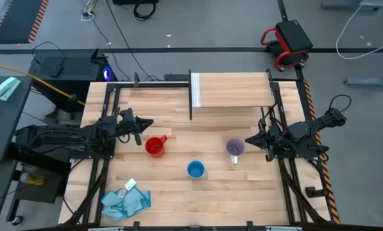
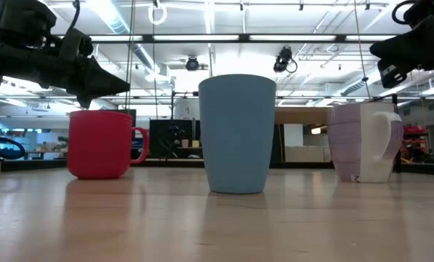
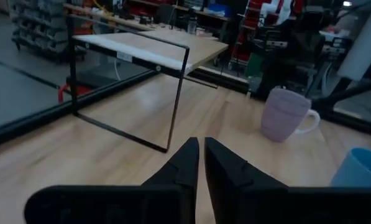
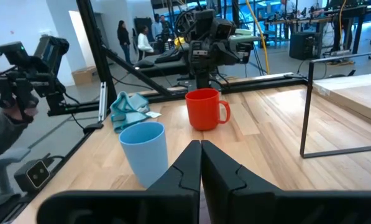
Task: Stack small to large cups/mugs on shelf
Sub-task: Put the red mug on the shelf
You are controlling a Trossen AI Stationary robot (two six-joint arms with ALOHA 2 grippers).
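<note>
Three mugs stand upright on their bases on the wooden table. The red mug (image 1: 155,147) is on the left, handle toward the shelf side. The blue cup (image 1: 195,169) is nearer the near edge, in the middle. The lilac mug (image 1: 235,149) with a white handle stands on the right. The shelf (image 1: 233,90) is a light-wood board on thin black posts at the far edge. My left gripper (image 1: 150,123) hovers shut just left of the red mug. My right gripper (image 1: 247,141) hovers shut just right of the lilac mug.
A light-blue cloth (image 1: 124,201) and a small white tag lie at the near left corner. Black frame rails run along both table sides. Bare wood lies between the mugs and the shelf. A person's hand with a controller (image 4: 14,93) shows beyond the table.
</note>
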